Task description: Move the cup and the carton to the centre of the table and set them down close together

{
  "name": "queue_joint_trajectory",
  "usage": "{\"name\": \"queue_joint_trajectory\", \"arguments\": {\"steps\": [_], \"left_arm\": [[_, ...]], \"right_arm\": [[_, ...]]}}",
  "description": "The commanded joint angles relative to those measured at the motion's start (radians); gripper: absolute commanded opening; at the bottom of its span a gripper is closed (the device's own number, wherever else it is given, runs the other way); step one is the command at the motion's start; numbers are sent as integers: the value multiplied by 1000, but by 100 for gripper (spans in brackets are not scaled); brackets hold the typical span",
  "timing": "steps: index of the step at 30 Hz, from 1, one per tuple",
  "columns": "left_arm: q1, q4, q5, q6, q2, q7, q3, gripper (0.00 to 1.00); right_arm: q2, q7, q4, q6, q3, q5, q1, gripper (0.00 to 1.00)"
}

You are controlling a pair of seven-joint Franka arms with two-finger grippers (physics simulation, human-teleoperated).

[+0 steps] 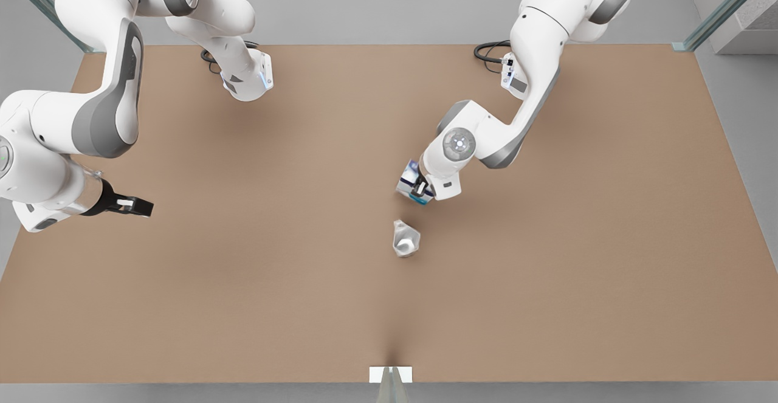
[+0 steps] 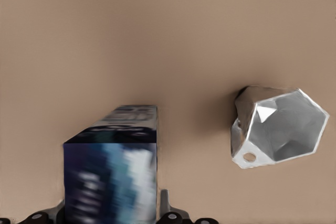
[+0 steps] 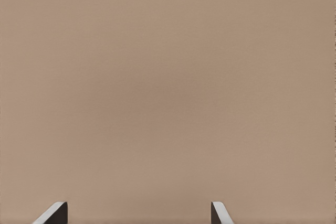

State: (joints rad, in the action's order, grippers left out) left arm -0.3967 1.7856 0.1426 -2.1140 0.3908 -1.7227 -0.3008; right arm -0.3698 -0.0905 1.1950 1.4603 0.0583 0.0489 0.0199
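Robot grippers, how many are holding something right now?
1. The left gripper, near the table's middle, grips the carton beside the cup. The right gripper waits open at the front view's left.

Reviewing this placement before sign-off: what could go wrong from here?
1. The left gripper holds the carton close to the cup, which stands upright on the table; lowering or releasing could nudge it and knock it over.
2. The carton looks tilted in the front view, so it may topple when let go.
3. The right gripper waits open, far off at the front view's left; it likely cannot help quickly.
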Motion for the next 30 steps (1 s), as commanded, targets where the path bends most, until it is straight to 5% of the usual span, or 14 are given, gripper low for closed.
{"name": "queue_joint_trajectory", "arguments": {"steps": [1,19,20,23,26,30], "left_arm": [[-1,0,0,0,-1,0,2,100],[1,-66,40,98,-86,-46,25,100],[3,-135,0,258,-121,-15,58,100],[163,-337,-139,729,-184,898,270,100],[390,-422,-264,744,-182,1699,282,100],[411,-431,-267,695,-173,1733,285,100]], "right_arm": [[0,0,0,0,0,0,0,100],[2,0,0,-3,2,0,0,100],[2,0,0,-3,3,0,0,100],[2,0,0,-3,9,0,0,100],[2,0,-3,-2,9,0,0,100],[2,0,-18,5,20,-1,-2,100]]}}
